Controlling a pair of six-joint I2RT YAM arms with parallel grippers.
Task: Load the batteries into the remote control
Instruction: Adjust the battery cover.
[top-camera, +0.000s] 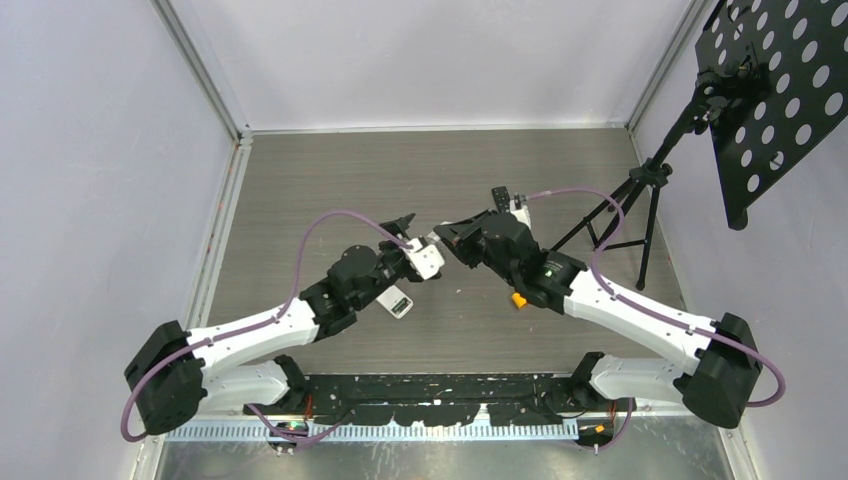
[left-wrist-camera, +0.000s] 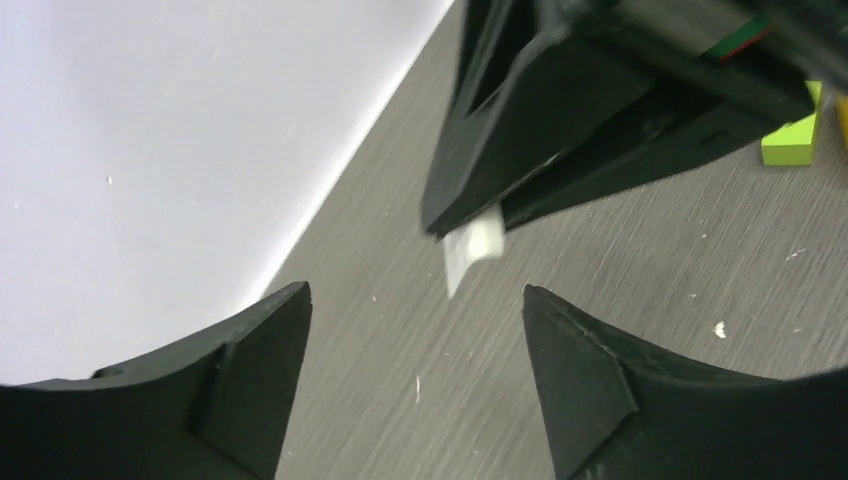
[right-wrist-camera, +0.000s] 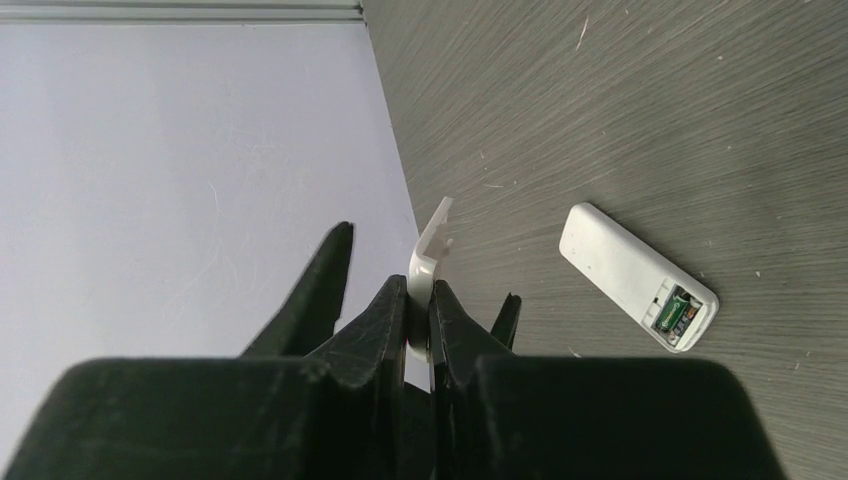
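Step in hand: closing the compartment. The right claw (right-wrist-camera: 420, 292) is pressed together on the white battery cover (right-wrist-camera: 433, 240), held above the tabletop (right-wrist-camera: 650, 110). The left claw (left-wrist-camera: 415, 295) is spread and empty, just beside the cover. The remote control (right-wrist-camera: 625, 268) lies at 7 o'clock of the right claw, apart from it, with batteries (right-wrist-camera: 678, 312) visible in its open bay. Next move, as judged: lower the cover, align it and slide it shut.

Tight centre, open back
Over the table (top-camera: 330, 170), the right gripper (right-wrist-camera: 420, 290) clamps a white cover (right-wrist-camera: 432, 240) that juts before the spread jaws of the left gripper (left-wrist-camera: 415, 292). The remote (top-camera: 400, 303) lies beside the left arm (top-camera: 250, 335), the tripod (top-camera: 625, 215) blocks the right, and room lies toward the back wall (top-camera: 430, 60).
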